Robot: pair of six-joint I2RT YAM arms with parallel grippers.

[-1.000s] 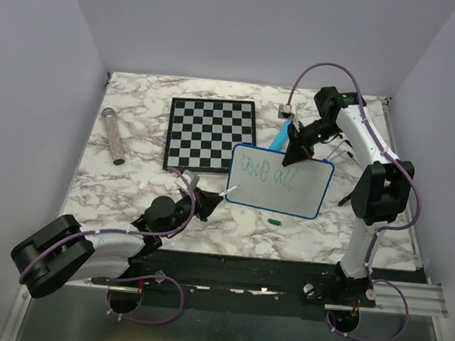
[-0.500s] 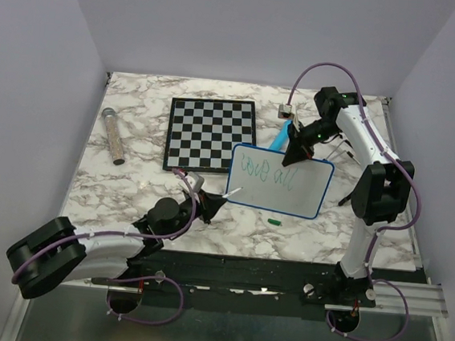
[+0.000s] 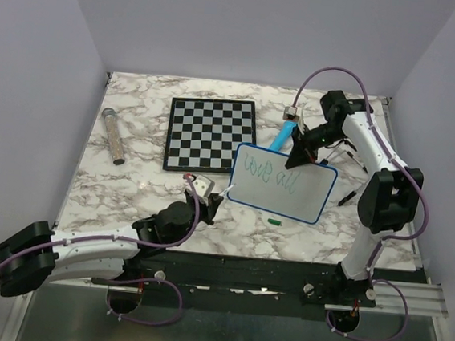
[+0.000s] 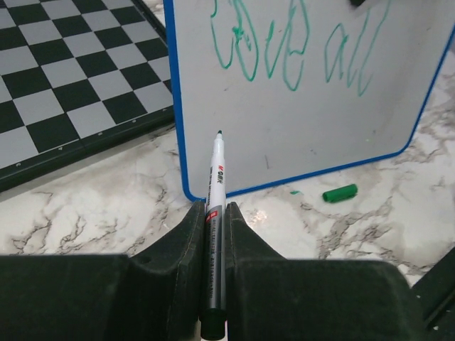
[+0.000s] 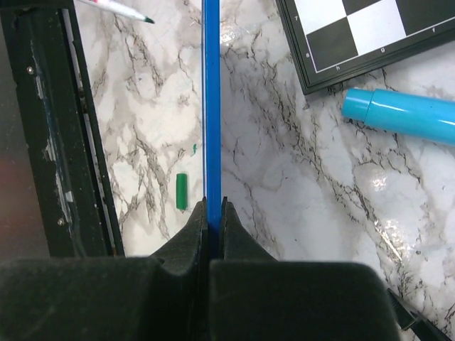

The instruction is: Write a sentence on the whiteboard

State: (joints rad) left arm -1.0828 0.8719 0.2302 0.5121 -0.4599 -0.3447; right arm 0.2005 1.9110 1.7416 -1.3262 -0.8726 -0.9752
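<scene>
The left arm [image 3: 91, 244] lies low and long, reaching over the table [image 3: 121, 188] to the whiteboard [image 3: 290, 191]. The left fingers [image 4: 183, 245] pinch a pen [image 4: 215, 181]. Its tip is at the board's near corner (I cannot tell if it touches). The right arm [image 3: 371, 144] bends down from the far side. The right fingers [image 5: 190, 238] pinch the board's blue rim. Green letters [image 4: 284, 50] run across the board, which sits beside the checkered board [image 3: 211, 134].

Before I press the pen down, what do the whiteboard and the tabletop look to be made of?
The whiteboard: smooth white coated-looking panel; its blue rim looks like plastic. The tabletop: glossy, marble-patterned, with glare spots; probably laminate, possibly stone.
</scene>
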